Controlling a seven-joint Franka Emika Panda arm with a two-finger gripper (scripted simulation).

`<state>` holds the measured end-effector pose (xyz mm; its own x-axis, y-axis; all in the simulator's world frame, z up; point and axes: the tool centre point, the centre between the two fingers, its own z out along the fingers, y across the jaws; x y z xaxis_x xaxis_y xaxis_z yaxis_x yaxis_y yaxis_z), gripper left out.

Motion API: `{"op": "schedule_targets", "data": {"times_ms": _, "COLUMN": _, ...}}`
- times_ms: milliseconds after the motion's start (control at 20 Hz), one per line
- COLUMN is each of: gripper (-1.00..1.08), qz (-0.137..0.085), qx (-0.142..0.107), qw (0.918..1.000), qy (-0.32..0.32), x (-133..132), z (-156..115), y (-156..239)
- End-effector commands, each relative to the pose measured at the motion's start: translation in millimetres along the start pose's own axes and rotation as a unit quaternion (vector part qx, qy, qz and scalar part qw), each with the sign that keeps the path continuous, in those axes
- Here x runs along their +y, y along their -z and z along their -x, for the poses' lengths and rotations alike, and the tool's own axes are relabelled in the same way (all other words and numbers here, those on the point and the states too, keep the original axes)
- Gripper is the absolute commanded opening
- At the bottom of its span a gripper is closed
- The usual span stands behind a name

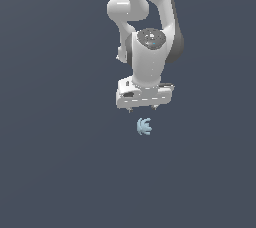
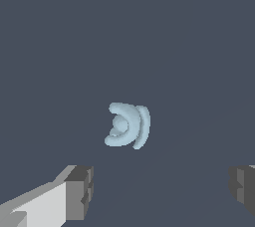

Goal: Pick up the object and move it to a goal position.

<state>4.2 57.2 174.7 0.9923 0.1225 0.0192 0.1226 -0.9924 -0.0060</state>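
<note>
Dark slate-blue desk [image 1: 55,162] fills the whole background of both views, flat and unmarked. Over it hangs the white arm [image 1: 150,17], bent down from the upper edge of the exterior view, with its wrist pointing toward the surface. At its tip the end effector [image 1: 142,107] shows only two short finger stubs under the broad white hand body; they stand well apart, one near each end of that body, so the jaws are spread wide and hold nothing.

Just beyond the fingertips, apart from them and not touching either, lies the object [image 1: 144,126], a tiny pale light-blue piece with curved prongs fanning out toward the exterior view's right. It is much smaller than the end effector.

From the wrist view the object [image 2: 128,125] appears as nested curved bands around a rounded middle, lying on the desk ahead of the open gap. Two grey fingertips [image 2: 79,192] frame that gap, one on each side, with the object clear of both.
</note>
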Motion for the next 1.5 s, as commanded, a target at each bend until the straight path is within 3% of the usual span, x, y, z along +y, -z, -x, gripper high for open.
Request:
{"op": "schedule_targets", "data": {"times_ms": 0, "gripper": 1.00, "qz": -0.001, "qx": 0.001, "qw": 1.0000, "qy": 0.006, "x": -6.1, "z": -1.9, "y": 1.6}}
{"op": "schedule_targets", "data": {"times_ms": 450, "gripper": 1.00, "qz": -0.001, "qx": 0.000, "qw": 1.0000, "qy": -0.005, "x": -7.6, "z": -3.6, "y": -11.1}}
{"op": "schedule_targets", "data": {"times_ms": 1050, "gripper": 1.00, "qz": 0.003, "qx": -0.008, "qw": 0.9983, "qy": -0.057, "x": -17.2, "z": -8.2, "y": -77.4}}
{"op": "schedule_targets", "data": {"times_ms": 1450, "gripper": 1.00, "qz": 0.003, "qx": -0.010, "qw": 0.9980, "qy": -0.062, "x": -18.4, "z": -7.6, "y": -85.8}}
